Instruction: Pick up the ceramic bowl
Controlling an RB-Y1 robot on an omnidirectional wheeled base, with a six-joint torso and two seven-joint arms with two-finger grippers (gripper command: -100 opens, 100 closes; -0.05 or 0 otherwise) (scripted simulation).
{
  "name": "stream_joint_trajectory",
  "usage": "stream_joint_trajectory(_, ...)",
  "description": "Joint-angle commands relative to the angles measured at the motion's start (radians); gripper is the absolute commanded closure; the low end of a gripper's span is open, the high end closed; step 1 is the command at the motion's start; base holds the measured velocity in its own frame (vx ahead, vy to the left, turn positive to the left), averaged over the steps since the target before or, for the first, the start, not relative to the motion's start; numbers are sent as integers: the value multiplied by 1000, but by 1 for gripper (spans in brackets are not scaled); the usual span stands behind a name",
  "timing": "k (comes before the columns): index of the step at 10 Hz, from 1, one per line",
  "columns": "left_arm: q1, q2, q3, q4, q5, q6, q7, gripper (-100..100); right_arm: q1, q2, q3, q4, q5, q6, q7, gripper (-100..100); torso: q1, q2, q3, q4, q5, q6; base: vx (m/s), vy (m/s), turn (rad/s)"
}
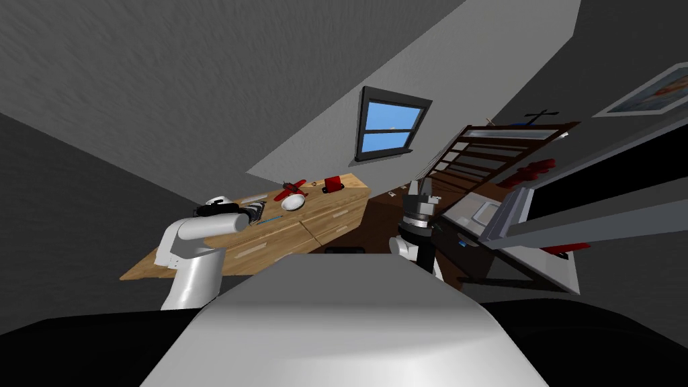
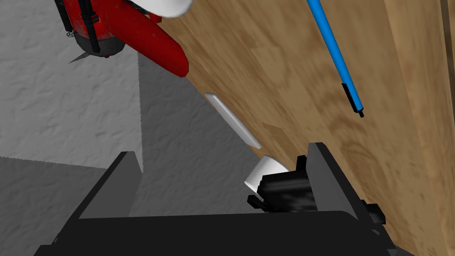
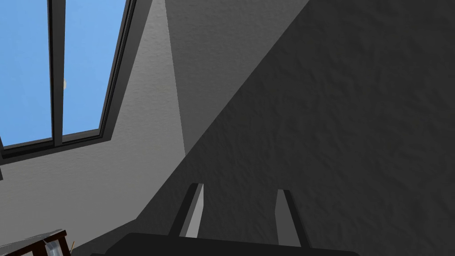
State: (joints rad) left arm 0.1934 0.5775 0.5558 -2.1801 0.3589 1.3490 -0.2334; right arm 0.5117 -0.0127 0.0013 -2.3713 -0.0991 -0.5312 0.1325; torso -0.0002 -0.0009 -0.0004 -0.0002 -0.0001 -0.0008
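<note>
Left gripper (image 1: 256,213) spread open over the wooden dresser top (image 1: 201,250), short of the white bowl (image 1: 293,201).
Head view: the bowl sits on the top toward the end that bears the red mug (image 1: 332,183), with a red toy plane (image 1: 293,187) just behind it and a blue pen (image 1: 269,219) between it and the left gripper; the right gripper (image 1: 422,195) is raised well apart, off that end. Left wrist view: the fingers (image 2: 126,178) stand released with nothing between them, above the top's edge; beyond them lie the pen, the plane and the bowl's rim. Right wrist view: the right fingers (image 3: 195,209) are parted and hold nothing.
</note>
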Motion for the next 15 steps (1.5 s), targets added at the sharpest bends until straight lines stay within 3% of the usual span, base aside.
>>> stream_joint_trajectory(1,-14,10,10,12,7,50,-4,-100,0,0,0,0,0,0,0,0,0,0,0,0,0,0,27,-21,-105)
stream_joint_trajectory(15,-82,35,26,81,22,406,-20,-100,0,0,0,0,0,0,0,0,0,-2,-1,0,0,0,37,-15,-74)
